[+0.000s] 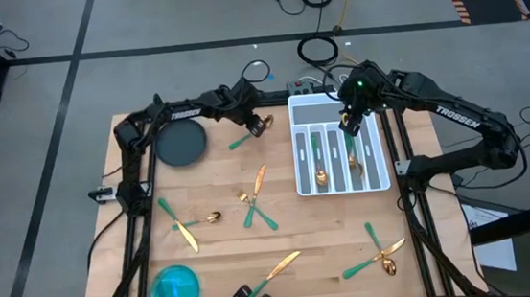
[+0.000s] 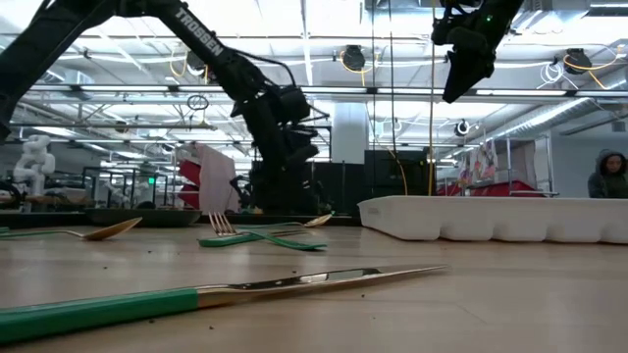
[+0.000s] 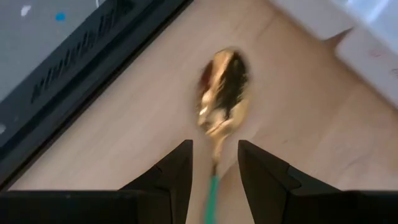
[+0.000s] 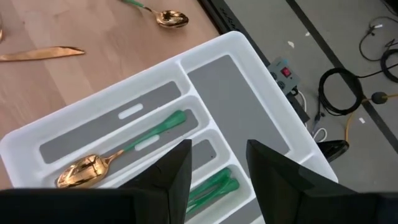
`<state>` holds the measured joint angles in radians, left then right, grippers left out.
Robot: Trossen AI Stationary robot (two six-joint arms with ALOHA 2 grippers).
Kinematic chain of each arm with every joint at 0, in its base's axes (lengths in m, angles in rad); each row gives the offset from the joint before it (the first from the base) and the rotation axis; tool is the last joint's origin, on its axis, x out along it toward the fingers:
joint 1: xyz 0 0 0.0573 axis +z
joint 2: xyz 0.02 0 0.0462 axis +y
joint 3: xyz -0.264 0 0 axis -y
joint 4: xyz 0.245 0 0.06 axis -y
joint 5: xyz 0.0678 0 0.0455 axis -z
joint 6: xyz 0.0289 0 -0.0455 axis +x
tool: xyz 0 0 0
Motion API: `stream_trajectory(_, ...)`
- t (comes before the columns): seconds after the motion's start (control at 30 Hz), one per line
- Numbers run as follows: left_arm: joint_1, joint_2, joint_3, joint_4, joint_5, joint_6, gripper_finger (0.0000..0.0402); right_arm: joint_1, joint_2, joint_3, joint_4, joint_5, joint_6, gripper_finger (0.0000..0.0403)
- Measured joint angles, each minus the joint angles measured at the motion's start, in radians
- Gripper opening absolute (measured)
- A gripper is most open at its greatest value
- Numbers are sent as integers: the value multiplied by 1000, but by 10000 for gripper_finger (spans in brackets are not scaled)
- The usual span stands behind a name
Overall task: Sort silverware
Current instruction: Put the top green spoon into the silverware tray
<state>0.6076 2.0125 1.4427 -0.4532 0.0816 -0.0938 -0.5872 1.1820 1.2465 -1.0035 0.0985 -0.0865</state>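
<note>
Pale wooden table (image 1: 320, 230) carries a white compartmented tray (image 1: 301, 169) at its far right, holding one spoon (image 4: 118, 155) in a middle slot and more green-handled pieces (image 4: 211, 185) two slots over — the end slots show only grey liners. Right gripper (image 1: 350, 127) hangs above the tray, fingers parted and empty, while the left gripper (image 3: 214, 163), low at the far edge, straddles a spoon on the wood (image 3: 222, 99), fingers apart. Other silverware (image 1: 256, 205) lies scattered across the near table, a blue round bowl (image 1: 175, 289) sits at the near left, and a dark dish (image 1: 180, 142) sits far left.

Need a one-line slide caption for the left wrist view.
Left gripper straddles a gold spoon by its green handle, beside the white tray.
</note>
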Motion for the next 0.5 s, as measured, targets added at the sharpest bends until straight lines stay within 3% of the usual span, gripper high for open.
stream_trajectory(0.5,-12,41,5,-48,-25,5,135,0,0,0,1,0,12,146)
